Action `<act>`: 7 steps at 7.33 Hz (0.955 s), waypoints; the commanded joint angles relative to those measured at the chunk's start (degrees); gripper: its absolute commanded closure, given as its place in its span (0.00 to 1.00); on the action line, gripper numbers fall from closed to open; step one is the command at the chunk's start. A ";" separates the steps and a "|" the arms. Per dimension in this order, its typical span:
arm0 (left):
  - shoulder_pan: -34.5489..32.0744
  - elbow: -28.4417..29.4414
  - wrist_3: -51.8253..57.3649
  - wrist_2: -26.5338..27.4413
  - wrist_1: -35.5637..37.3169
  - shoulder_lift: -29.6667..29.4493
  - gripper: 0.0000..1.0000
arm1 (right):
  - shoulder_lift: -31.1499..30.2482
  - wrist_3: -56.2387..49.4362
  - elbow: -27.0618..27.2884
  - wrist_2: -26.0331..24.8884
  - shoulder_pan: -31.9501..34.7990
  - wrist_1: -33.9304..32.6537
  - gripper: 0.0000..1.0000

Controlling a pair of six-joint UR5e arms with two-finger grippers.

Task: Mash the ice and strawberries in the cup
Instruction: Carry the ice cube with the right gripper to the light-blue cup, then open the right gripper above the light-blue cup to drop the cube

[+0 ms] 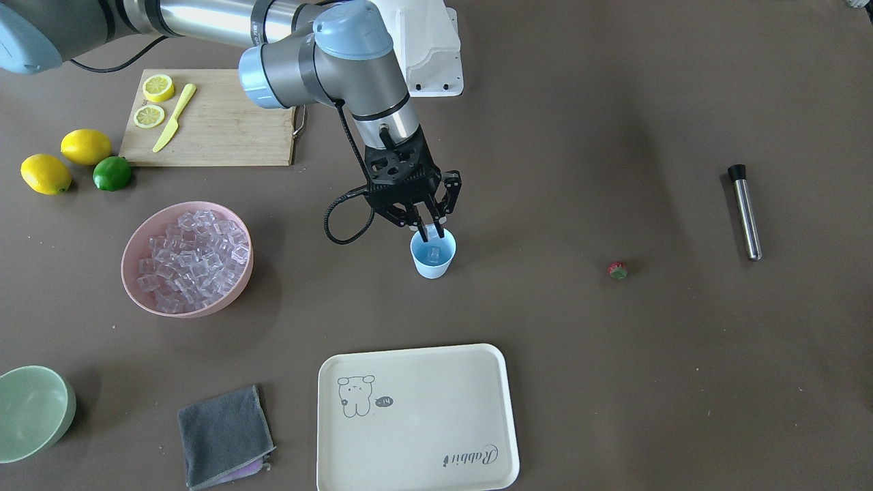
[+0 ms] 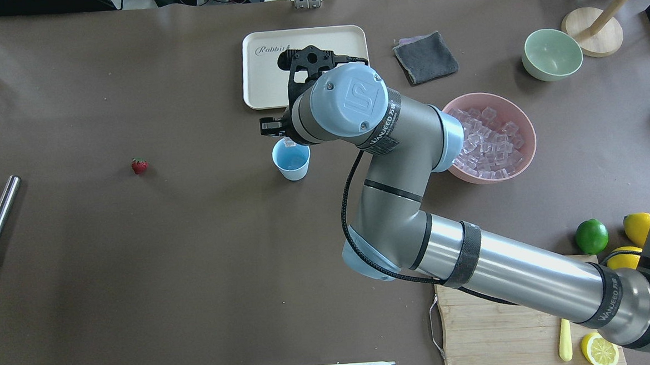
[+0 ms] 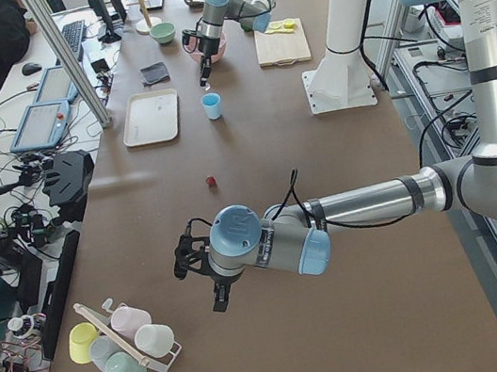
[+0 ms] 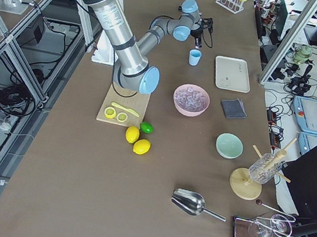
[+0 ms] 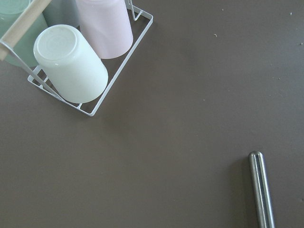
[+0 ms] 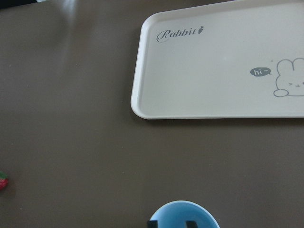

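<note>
The light-blue cup (image 1: 431, 267) (image 2: 293, 164) stands mid-table with one ice cube (image 1: 435, 254) inside. My right gripper (image 1: 430, 230) hangs straight over its mouth, shut on another ice cube (image 2: 289, 143). In the right wrist view the cup's rim (image 6: 183, 213) shows at the bottom edge. More ice (image 1: 194, 259) fills the pink bowl (image 2: 526, 121). The strawberry (image 1: 618, 271) (image 2: 139, 166) lies alone on the table, far from the cup. My left gripper (image 3: 195, 264) shows only in the exterior left view, low over the table near a cup rack; I cannot tell whether it is open or shut.
A steel muddler (image 1: 745, 211) (image 5: 261, 190) lies beyond the strawberry. A cream tray (image 1: 416, 416), grey cloth (image 1: 225, 436) and pale green bowl (image 1: 34, 412) line one side. A cutting board (image 1: 218, 126) with lemon slices, lemons and a lime (image 1: 112, 173) sit near the pink bowl. A wire rack (image 5: 114, 78) holds cups.
</note>
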 commanded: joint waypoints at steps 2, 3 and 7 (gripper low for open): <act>-0.04 -0.15 0.01 -0.09 -0.06 -0.18 0.02 | -1.00 0.07 -0.94 -2.71 -2.09 0.61 0.69; -0.04 -0.15 0.09 -0.09 -0.06 -0.18 0.02 | -1.01 0.16 -1.03 -3.94 -2.28 0.70 0.67; 0.13 -0.15 -0.08 0.08 0.37 -1.14 0.02 | -3.62 -1.50 -0.51 -2.21 -0.09 -0.09 0.02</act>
